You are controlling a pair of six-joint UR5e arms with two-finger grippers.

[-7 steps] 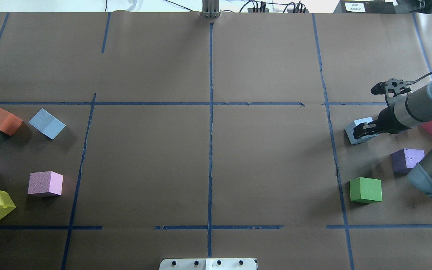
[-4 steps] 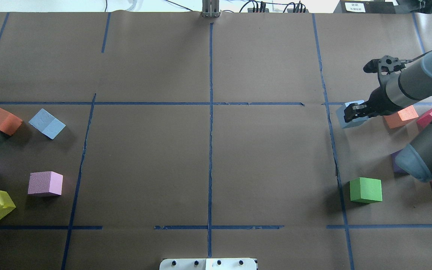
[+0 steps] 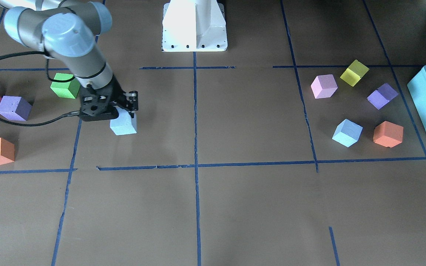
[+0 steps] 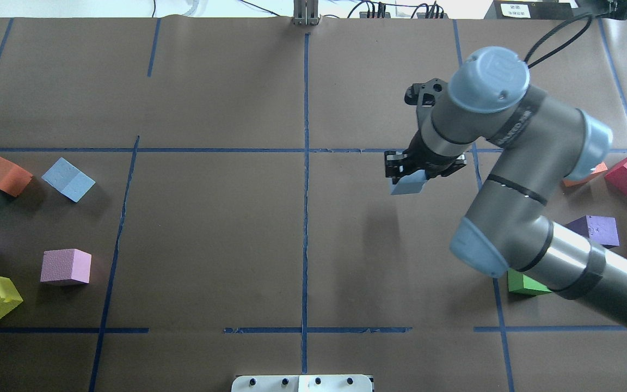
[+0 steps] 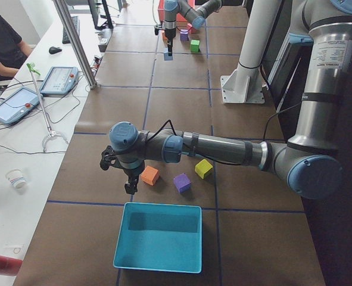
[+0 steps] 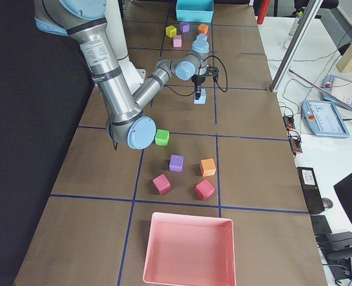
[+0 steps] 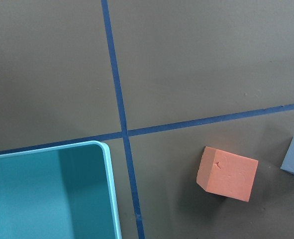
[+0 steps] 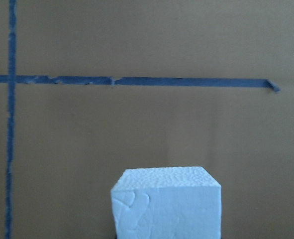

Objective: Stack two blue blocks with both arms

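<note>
The right gripper (image 4: 411, 173) is shown clamped on a blue block (image 4: 407, 188), its black fingers pressed against opposite faces of the cube. The block is held just right of centre in the overhead view, immediately below the horizontal line of blue tape (image 4: 210, 149), and its shadow is cast apart from it on the brown paper (image 4: 210, 245), lower in the frame. In the right wrist view the cube fills the bottom centre: pale sky-blue foam, a pebbled top face and curved creases pressed into the front face at lower left.

The second blue block (image 4: 68, 179) is seen at the left edge of the overhead view, lying cornerwise on the paper just beside an orange cube (image 4: 3, 174); rows of small dimples are visible on the purple cube lower down.

The left gripper (image 5: 131, 187) is seen only in the exterior left view, pointed downward near the teal tray (image 5: 158, 262); whether its fingers are apart or together cannot be told.

A white label (image 4: 515, 8) is visible at the upper right of the overhead frame, its print too small to be read.
</note>
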